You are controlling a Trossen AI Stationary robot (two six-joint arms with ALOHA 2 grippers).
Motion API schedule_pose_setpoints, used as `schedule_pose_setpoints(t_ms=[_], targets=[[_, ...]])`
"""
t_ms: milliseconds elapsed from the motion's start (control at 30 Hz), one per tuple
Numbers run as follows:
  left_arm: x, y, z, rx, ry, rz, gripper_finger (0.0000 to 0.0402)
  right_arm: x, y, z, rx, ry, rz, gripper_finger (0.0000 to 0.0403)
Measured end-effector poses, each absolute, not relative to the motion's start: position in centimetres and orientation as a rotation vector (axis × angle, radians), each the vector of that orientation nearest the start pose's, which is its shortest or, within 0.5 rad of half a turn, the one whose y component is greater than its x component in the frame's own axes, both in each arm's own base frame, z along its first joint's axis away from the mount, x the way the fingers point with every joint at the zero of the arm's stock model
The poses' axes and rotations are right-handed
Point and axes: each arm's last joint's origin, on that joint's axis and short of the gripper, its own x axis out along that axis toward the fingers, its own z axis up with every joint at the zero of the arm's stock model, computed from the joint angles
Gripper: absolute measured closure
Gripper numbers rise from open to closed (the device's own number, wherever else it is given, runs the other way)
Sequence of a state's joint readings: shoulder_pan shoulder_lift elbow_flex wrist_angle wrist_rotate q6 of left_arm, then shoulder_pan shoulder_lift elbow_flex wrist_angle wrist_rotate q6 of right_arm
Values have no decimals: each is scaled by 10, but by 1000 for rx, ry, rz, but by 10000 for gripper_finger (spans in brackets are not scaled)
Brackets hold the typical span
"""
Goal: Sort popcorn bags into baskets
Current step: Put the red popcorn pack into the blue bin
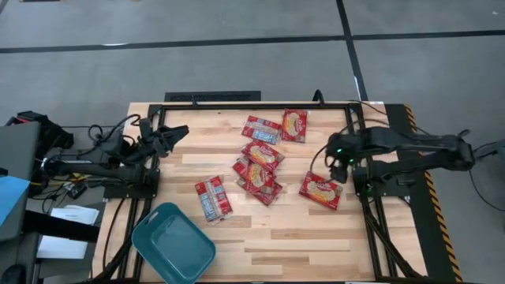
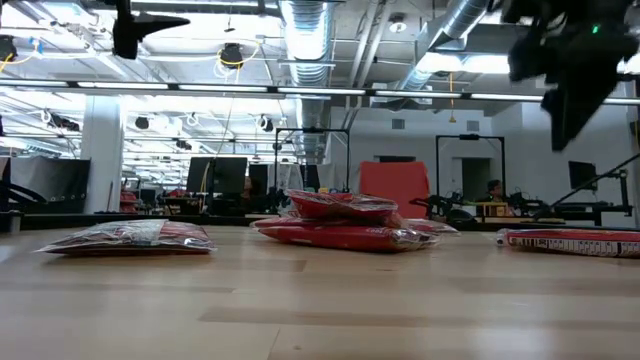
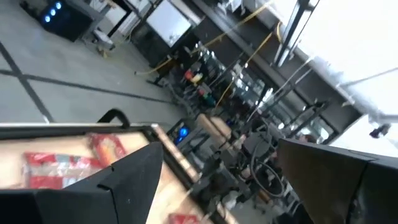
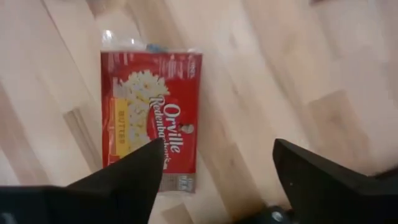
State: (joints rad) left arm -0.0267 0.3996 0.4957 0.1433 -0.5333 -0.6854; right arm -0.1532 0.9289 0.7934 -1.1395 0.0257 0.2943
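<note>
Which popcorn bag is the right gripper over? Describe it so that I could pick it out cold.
On the wooden table, look to the right side, beside the right arm's base. The bag lies flat there, alone, under the open right gripper. Unlike the overlapping pile at the centre, it touches no other bag, and it is the one farthest right.

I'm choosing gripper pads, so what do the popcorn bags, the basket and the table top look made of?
Popcorn bags: red printed packets in what looks like clear glossy film, judging by its glints.
Basket: probably moulded plastic, smooth teal, rounded corners.
Table top: pale wooden planks, visible grain.
</note>
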Motion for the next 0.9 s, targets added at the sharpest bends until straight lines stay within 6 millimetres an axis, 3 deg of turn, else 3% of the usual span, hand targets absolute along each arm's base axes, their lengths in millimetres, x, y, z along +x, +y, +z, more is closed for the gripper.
schedule_pose_setpoints(t_ms=[133, 267, 500, 900], targets=[[106, 12, 306, -732, -339, 422, 95, 147, -22, 217, 357, 1311, -307, 57], [107, 12, 303, -734, -313, 431, 95, 155, -28, 210, 399, 1376, -319, 58], [107, 12, 299, -729, -276, 445, 95, 176, -26, 200, 469, 1332, -400, 66], [108, 11, 295, -719, -231, 438, 95, 196, -11, 155, 413, 1501, -447, 69]])
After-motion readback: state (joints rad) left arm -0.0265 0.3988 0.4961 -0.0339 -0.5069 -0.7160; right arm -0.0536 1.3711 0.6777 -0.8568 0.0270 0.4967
